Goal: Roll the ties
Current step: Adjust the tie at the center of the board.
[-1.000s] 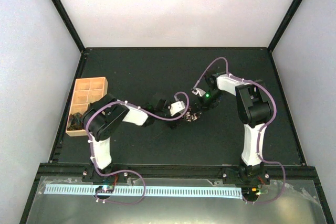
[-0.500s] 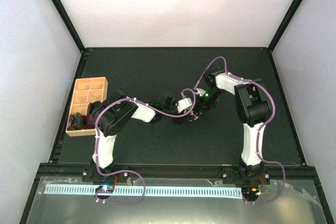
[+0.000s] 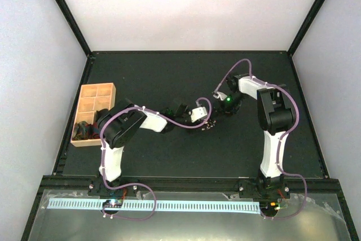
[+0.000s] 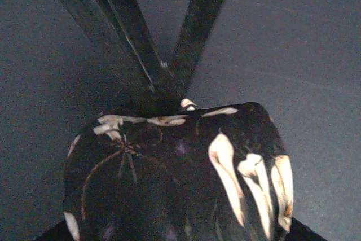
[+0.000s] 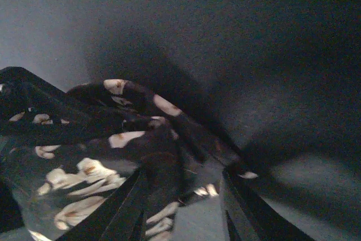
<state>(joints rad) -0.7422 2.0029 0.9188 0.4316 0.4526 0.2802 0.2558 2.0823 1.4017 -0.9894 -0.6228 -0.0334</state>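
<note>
The tie (image 3: 208,123) is a small dark roll with pale speckles, mid-table between both arms. In the left wrist view the tie roll (image 4: 169,179) fills the lower frame right at my left jaws, whose fingers it hides. My left gripper (image 3: 203,121) is shut on the roll. The right gripper (image 3: 218,114) stands just right of it. In the right wrist view my right gripper (image 5: 186,213) is open, and loose folds of the tie (image 5: 101,139) lie by its left finger (image 5: 127,210), not pinched. The right arm's dark fingers (image 4: 197,32) rise beyond the roll.
A tan wooden compartment tray (image 3: 90,88) sits at the left edge of the black mat, with dark fabric (image 3: 83,131) in its near compartments. Purple cables (image 3: 189,123) loop along both arms. Black frame rails border the mat.
My left gripper has moved right onto the roll and closed on it. The right gripper has opened, let the tie go and drawn back slightly to the right.
</note>
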